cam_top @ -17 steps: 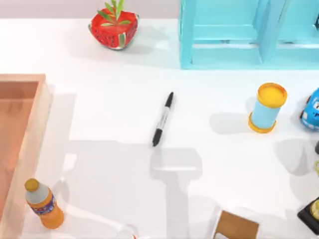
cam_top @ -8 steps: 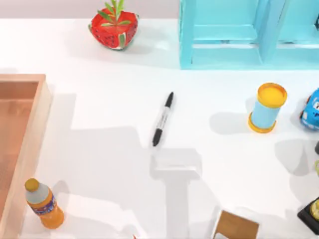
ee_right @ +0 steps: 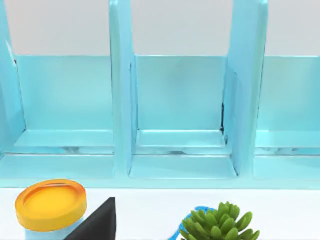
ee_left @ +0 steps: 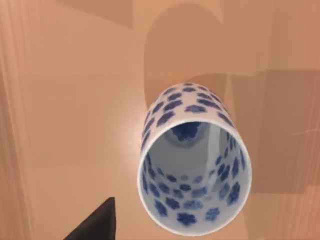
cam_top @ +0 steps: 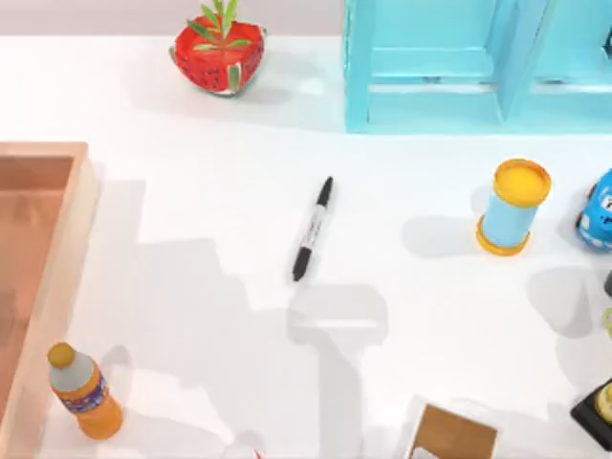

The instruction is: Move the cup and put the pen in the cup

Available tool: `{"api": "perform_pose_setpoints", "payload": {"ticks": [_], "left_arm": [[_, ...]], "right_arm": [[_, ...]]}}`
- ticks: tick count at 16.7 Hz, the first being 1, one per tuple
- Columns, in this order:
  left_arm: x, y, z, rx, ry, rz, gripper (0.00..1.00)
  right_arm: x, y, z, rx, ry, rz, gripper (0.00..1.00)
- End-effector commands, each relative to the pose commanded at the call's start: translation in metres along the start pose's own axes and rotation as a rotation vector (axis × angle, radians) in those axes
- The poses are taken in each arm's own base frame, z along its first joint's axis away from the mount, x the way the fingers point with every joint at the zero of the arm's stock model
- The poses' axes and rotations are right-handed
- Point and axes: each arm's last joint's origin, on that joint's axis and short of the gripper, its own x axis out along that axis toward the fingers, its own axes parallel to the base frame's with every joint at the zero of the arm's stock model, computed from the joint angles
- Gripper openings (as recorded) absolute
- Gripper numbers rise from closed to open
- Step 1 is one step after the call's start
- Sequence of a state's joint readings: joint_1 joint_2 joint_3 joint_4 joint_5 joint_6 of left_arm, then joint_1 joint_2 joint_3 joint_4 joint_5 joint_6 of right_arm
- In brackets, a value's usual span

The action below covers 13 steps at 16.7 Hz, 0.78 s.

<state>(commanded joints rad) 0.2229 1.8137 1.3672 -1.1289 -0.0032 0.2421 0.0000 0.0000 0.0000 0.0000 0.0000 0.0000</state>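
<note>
The left gripper [ee_left: 95,222] is hanging directly above the upright cup [ee_left: 195,167] (jaw opening: cannot tell), inside the wooden tray [cam_top: 57,191]; the pen [cam_top: 313,229] is lying mid-worktop, angled slightly.

Cup [ee_left: 195,165] white with blue flower pattern, on an orange-brown wooden tray [cam_top: 38,258]; pen [cam_top: 313,229] black with pale grey-white label band. Table [cam_top: 239,335] white, shelf [cam_top: 459,67] light turquoise, cylinder [cam_top: 514,207] light blue with yellow ends. Bottle [cam_top: 84,390] orange with yellow cap, strawberry pot [cam_top: 218,53] red with green leaves.
</note>
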Motion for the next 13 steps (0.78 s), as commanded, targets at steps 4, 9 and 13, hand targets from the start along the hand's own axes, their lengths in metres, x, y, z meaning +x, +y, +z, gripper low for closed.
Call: {"api": "perform_pose_setpoints", "payload": {"ticks": [4, 9, 13], "left_arm": [[0.029, 0.000, 0.000, 0.000, -0.007, 0.002, 1.00], [0.057, 0.000, -0.004, 0.000, 0.002, 0.000, 1.00], [0.057, 0.000, -0.004, 0.000, 0.002, 0.000, 0.92]], "right_arm": [[0.000, 0.000, 0.000, 0.000, 0.000, 0.000, 1.00], [0.000, 0.000, 0.000, 0.000, 0.000, 0.000, 1.00], [0.000, 0.000, 0.000, 0.000, 0.000, 0.000, 1.00]]}}
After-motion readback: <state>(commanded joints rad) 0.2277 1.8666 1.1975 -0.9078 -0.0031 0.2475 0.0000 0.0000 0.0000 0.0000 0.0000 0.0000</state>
